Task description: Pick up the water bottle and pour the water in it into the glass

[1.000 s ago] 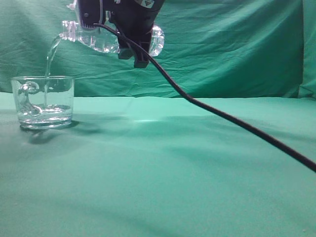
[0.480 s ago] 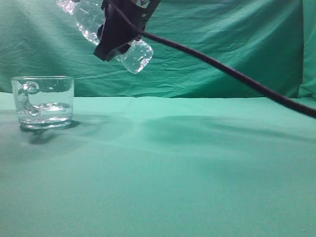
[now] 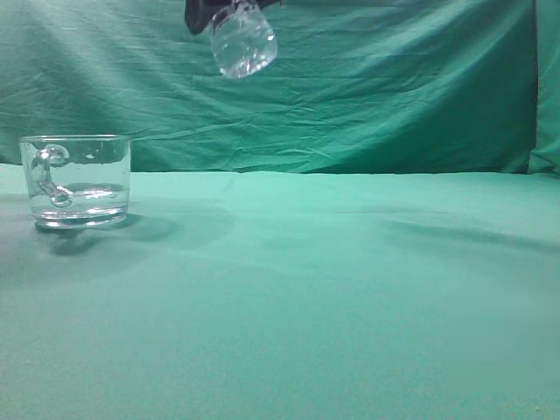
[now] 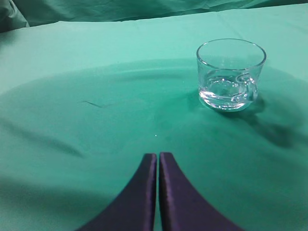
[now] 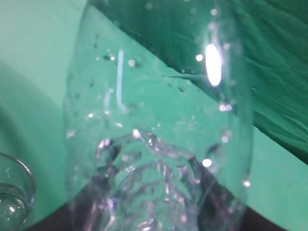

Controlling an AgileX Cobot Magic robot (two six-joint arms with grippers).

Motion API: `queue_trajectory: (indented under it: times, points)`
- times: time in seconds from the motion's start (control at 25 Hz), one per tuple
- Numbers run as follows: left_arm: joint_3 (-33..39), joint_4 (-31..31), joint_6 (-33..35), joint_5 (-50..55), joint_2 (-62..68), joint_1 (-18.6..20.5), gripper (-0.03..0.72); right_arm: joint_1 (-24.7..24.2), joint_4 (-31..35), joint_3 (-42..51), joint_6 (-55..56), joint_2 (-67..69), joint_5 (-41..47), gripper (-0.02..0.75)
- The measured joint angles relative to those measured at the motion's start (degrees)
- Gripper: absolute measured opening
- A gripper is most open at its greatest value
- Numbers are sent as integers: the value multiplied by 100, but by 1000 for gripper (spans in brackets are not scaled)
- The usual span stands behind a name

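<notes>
The glass (image 3: 77, 180) stands at the left of the green table with a shallow layer of water (image 3: 83, 194) in it; it also shows in the left wrist view (image 4: 230, 74) and at the lower left edge of the right wrist view (image 5: 12, 197). My right gripper (image 3: 203, 12) is at the top edge of the exterior view, shut on the water bottle (image 3: 243, 40), whose base hangs down high above the table, right of the glass. In the right wrist view the clear bottle (image 5: 159, 125) fills the frame between the dark fingers. My left gripper (image 4: 159, 156) is shut and empty, left of the glass.
A green cloth (image 3: 350, 297) covers the table and a green backdrop (image 3: 394, 87) hangs behind it. A small crease (image 4: 94, 103) lies in the cloth left of the glass.
The bottle has tipped back from pouring over the glass and risen toward the top edge. The water stream has stopped. The arm's cable has left the view.
</notes>
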Motion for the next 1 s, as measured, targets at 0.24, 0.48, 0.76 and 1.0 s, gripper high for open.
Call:
queue_trajectory:
  times: [0.24,0.48,0.76,1.0]
  points:
    - [0,0,0,0,0,0,0,-240,301,1413,183,-1405,-286,324]
    - [0,0,0,0,0,0,0,-1599,323,2896,879,-2465,-1744,324]
    - [0,0,0,0,0,0,0,-3214,350,3815,135,-2742,-3147,324]
    - [0,0,0,0,0,0,0,-3725,1849,4296,-2312,-2730,-3707,324]
